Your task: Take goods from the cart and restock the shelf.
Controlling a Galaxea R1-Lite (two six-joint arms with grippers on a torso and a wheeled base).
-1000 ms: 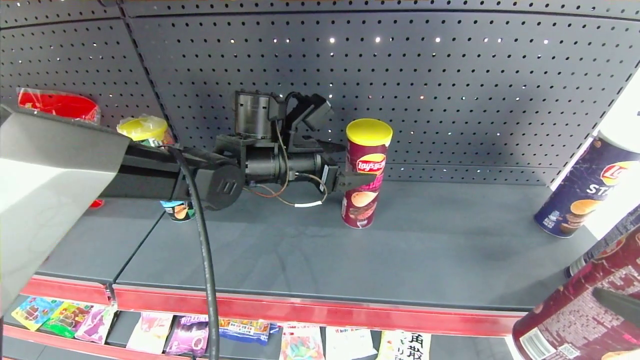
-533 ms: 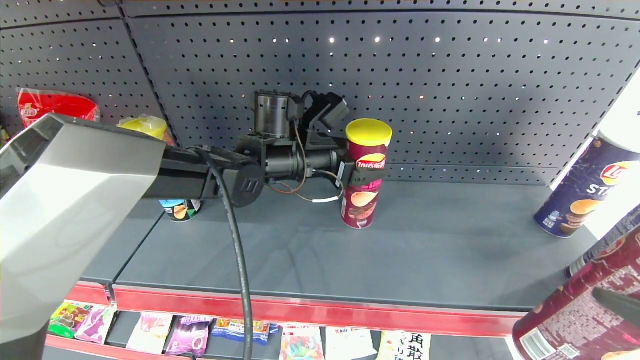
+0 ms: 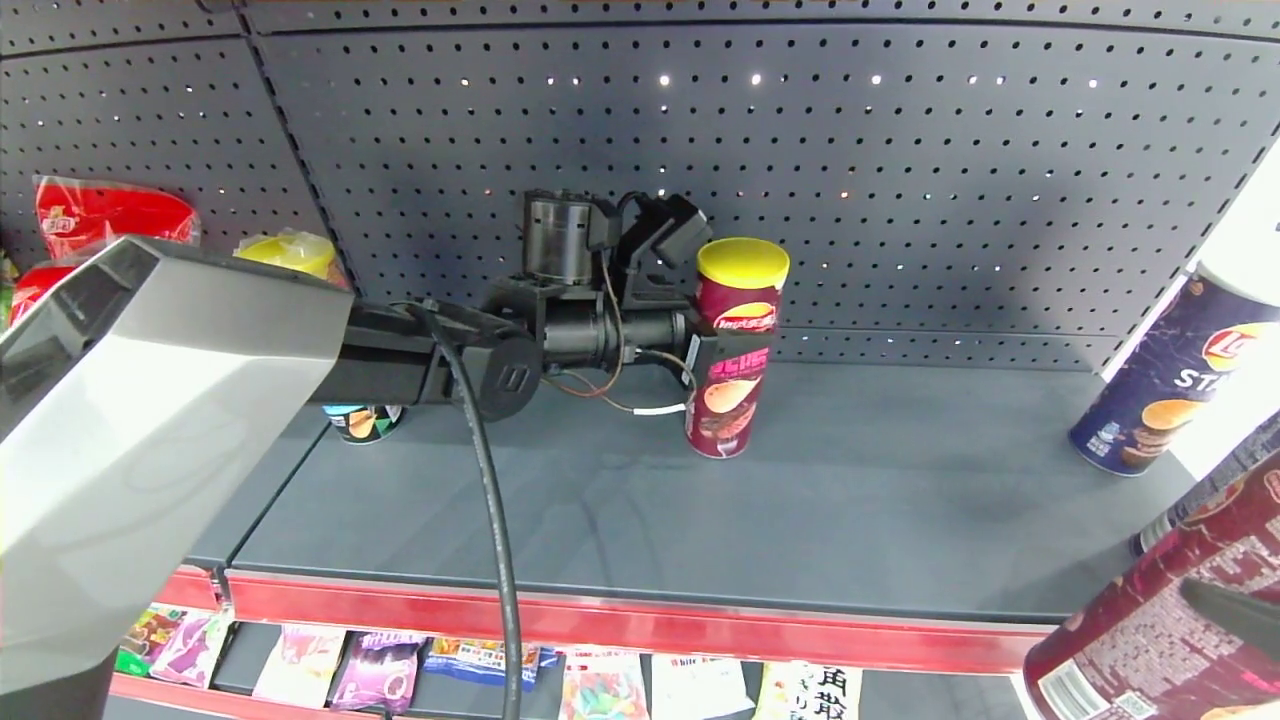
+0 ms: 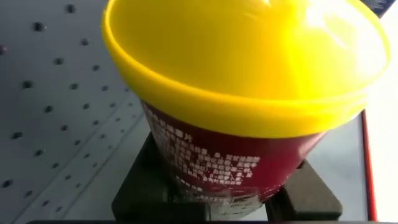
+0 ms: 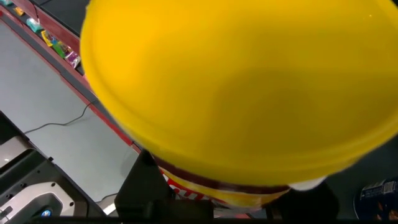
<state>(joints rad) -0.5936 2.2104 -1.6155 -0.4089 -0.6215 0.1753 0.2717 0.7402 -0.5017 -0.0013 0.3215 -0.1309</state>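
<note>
Cardboard, light and stiff yet easily dented — the maroon can is stood on the shelf, pinched at mid-body by the left gripper; a second can is clamped in the right gripper.

Dark grey pegboard back wall

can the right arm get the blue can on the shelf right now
Probably not: the right gripper is shut on a maroon can. The shelf before the blue can looks free; the left gripper, shut on the middle can, is well aside.
</note>
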